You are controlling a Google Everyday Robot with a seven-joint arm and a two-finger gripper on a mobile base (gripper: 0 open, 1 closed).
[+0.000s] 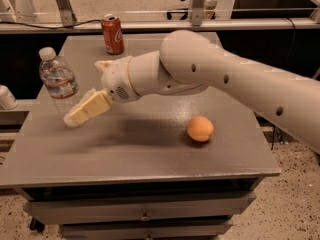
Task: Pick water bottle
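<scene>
Water bottle (59,81) stands upright near the left edge of the table (150,159), at about 9 o'clock from the table's middle, with its white cap on.

Just to its right is the gripper (88,102), coming in from the bottle's 4 o'clock side. The fingers are spread and hold nothing. The long lower finger (90,109) slants down toward the bottle's base, and a shorter cream tip shows above the wrist at 1 o'clock from it. The lower tip overlaps the foot of the bottle, but whether it touches cannot be told.

The main risk is at that low contact. A tall, light bottle pushed at its base toward 9 o'clock could slide or tip, and the table edge is close on that side, so it could go over. If the jaws close before the bottle sits between the fingers, they would pinch one side and the ribbed plastic could squirt out.

A red soda can (112,34) stands at 12 o'clock, well apart from the bottle and out of the approach line. The thick arm (225,79) crosses the table from 3 o'clock, above bare tabletop. An orange (200,128) lies at 4 o'clock, under the arm and well clear of the gripper.

Open room lies at 6 o'clock, on the front half of the table. The left edge leaves little margin, and a rail (150,25) closes off the back.
</scene>
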